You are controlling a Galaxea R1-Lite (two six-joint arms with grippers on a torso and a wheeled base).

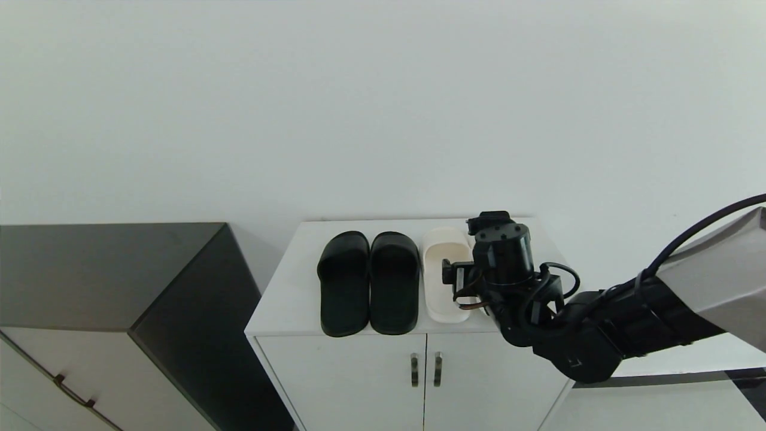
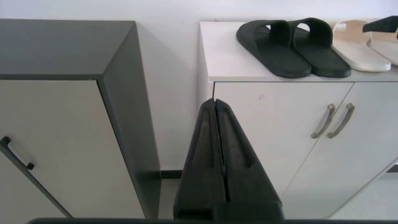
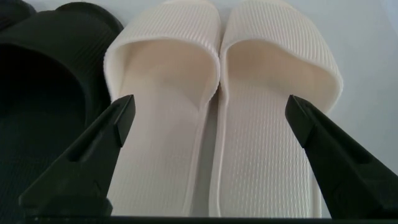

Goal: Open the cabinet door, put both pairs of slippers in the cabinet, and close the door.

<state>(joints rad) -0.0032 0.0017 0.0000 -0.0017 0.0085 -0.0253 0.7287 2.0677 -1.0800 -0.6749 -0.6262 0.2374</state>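
Our right gripper point(image 3: 210, 102) hangs just above the white slippers point(image 3: 186, 143). Its fingers are spread wide, one to each side of the pair, and grip nothing. These slippers lie side by side on the right part of the white cabinet point(image 1: 287, 293) top, with the black slippers point(image 1: 368, 281) just beside them on the left. We see both cabinet doors point(image 1: 359, 383) shut, their handles point(image 1: 425, 369) meeting at the middle. Our left gripper point(image 2: 215, 104) is low and near, before the left door, fingers pressed together and empty. Left of it stands a dark cabinet point(image 1: 90, 269).
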